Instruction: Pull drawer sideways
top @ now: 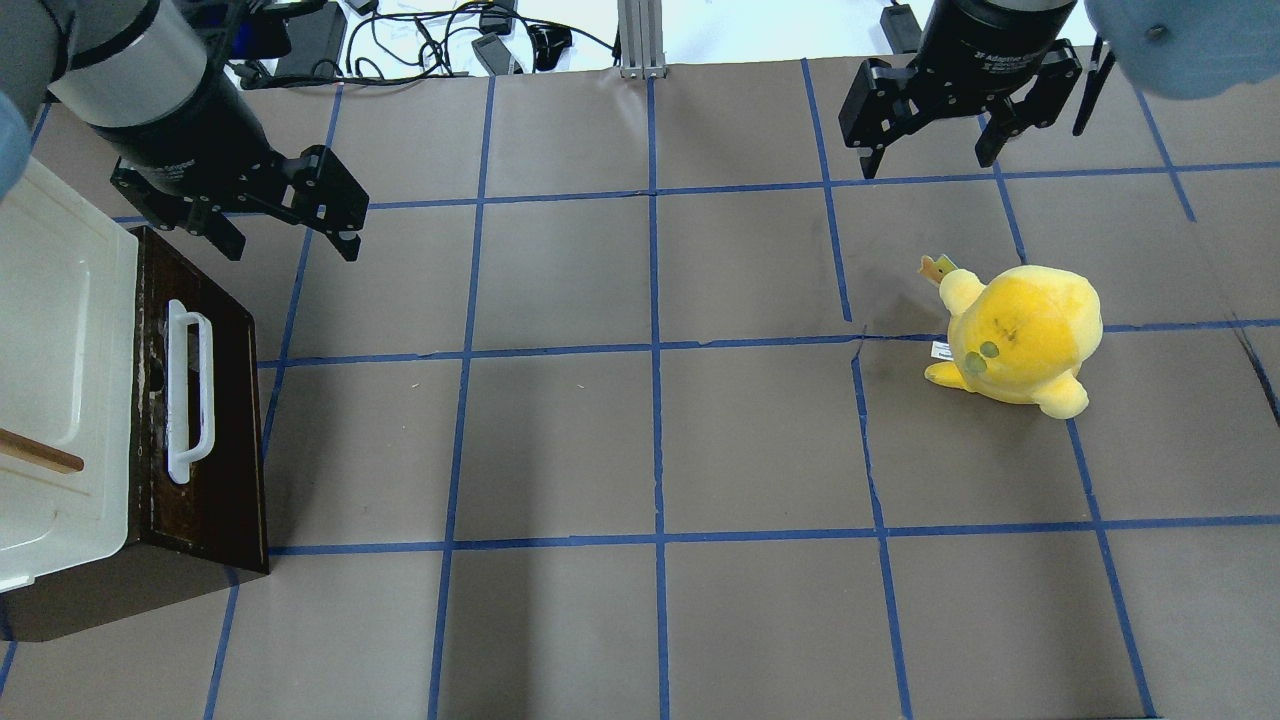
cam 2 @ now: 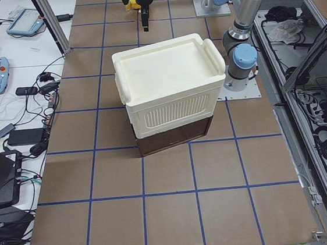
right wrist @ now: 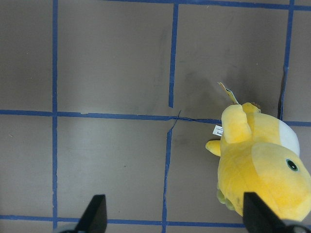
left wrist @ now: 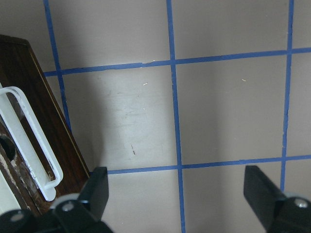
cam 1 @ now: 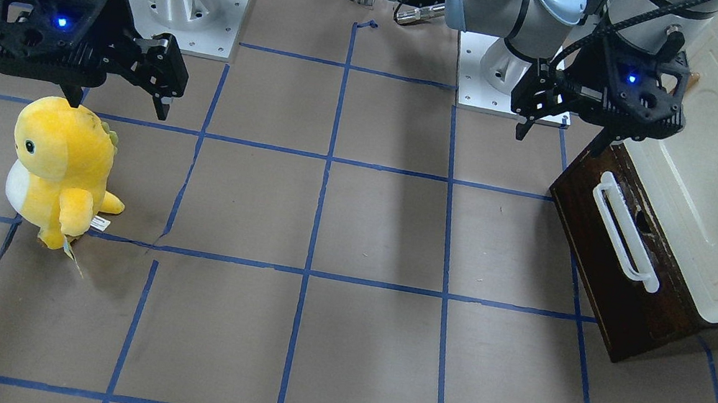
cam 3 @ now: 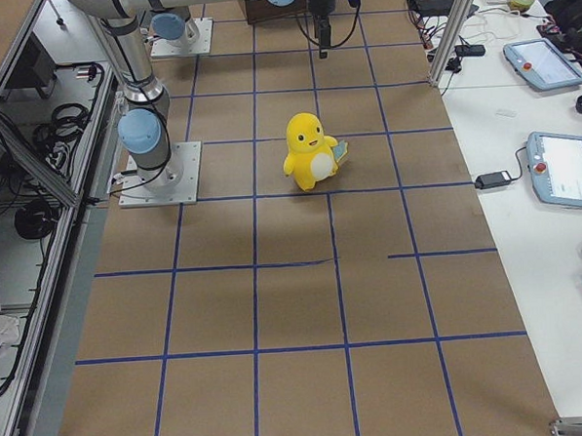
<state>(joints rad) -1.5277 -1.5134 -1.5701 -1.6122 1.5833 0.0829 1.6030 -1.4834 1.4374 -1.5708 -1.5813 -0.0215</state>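
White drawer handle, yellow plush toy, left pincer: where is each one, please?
white drawer handle (top: 177, 390), overhead view, middle of its bar.
yellow plush toy (top: 1022, 333), overhead view, top of its head.
left pincer (top: 291, 246), overhead view, midway between its fingertips.

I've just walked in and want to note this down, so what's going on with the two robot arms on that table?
Nothing is being handled at the moment. The left gripper hovers with fingers open beside the dark brown wooden drawer with a long white bar handle, which sits under the cream-white plastic cabinet and looks not yet pulled out. The right gripper hangs open and empty near the yellow plush toy standing on the brown, blue-taped table.
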